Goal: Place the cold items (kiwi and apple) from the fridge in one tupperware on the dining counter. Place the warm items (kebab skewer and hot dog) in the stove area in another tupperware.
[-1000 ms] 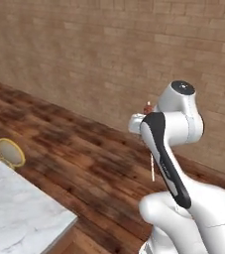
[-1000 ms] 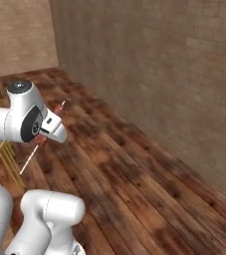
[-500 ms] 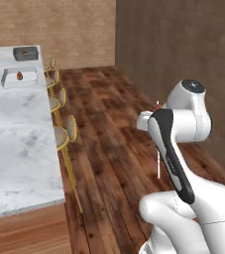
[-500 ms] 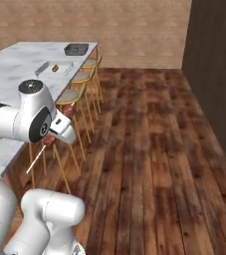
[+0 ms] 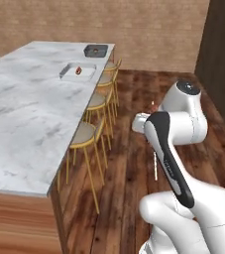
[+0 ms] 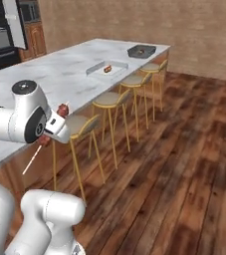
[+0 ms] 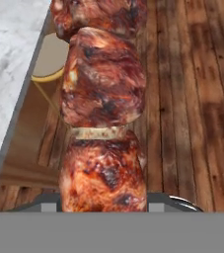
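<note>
My gripper (image 6: 54,132) is shut on the kebab skewer (image 6: 61,109), held in the air over the wooden floor beside the dining counter (image 6: 59,74). Browned meat chunks of the kebab skewer (image 7: 102,84) loom close in the hand view, rising from between the jaws of the gripper (image 7: 103,203). In the left base view the gripper (image 5: 142,121) shows beside the arm, and the kebab skewer's thin stick (image 5: 155,166) hangs below it. On the dining counter (image 5: 29,104) lie a clear tupperware (image 5: 78,72) holding a small red item and a dark tupperware (image 5: 95,49). Both show again as the clear tupperware (image 6: 107,69) and the dark tupperware (image 6: 142,50).
A row of yellow bar stools (image 5: 86,135) lines the counter's right long edge. A dark wall stands at the right. A black fridge stands open at the far left. Wooden floor (image 6: 174,149) spreads open to the right.
The whole scene has swung round with the base: the counter and stools now lie closer and more square ahead. The gripper keeps its grip on the skewer.
</note>
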Robot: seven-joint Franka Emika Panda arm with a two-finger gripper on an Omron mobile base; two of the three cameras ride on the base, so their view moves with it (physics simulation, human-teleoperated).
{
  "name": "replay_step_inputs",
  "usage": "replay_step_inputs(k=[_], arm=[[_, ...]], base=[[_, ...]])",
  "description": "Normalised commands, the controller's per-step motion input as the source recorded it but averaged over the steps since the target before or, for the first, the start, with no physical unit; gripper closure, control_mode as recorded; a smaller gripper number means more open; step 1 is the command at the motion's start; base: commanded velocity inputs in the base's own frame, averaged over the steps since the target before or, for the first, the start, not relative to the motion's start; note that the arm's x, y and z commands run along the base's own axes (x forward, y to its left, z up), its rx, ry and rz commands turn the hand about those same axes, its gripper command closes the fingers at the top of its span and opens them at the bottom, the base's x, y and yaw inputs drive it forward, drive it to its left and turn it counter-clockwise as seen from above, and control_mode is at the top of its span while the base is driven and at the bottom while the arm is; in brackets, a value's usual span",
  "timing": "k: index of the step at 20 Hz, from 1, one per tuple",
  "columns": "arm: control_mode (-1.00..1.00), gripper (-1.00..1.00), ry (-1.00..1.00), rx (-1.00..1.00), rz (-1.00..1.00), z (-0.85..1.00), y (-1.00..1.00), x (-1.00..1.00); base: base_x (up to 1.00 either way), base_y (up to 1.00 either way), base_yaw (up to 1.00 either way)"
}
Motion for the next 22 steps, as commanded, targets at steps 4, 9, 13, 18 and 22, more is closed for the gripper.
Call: replay_step_inputs(k=[4, 9, 13, 18, 22], arm=[[1.0, 1.0, 0.0, 0.0, 0.0, 0.0, 0.0, 0.0], [1.0, 1.0, 0.0, 0.0, 0.0, 0.0, 0.0, 0.0], [1.0, 1.0, 0.0, 0.0, 0.0, 0.0, 0.0, 0.0], [1.0, 1.0, 0.0, 0.0, 0.0, 0.0, 0.0, 0.0], [1.0, 1.0, 0.0, 0.0, 0.0, 0.0, 0.0, 0.0]], base=[[0.7, -0.88, 0.41], [0.7, -0.85, 0.42], [0.61, -0.88, 0.41], [0.4, -0.98, 0.31], [0.52, -0.93, 0.33]])
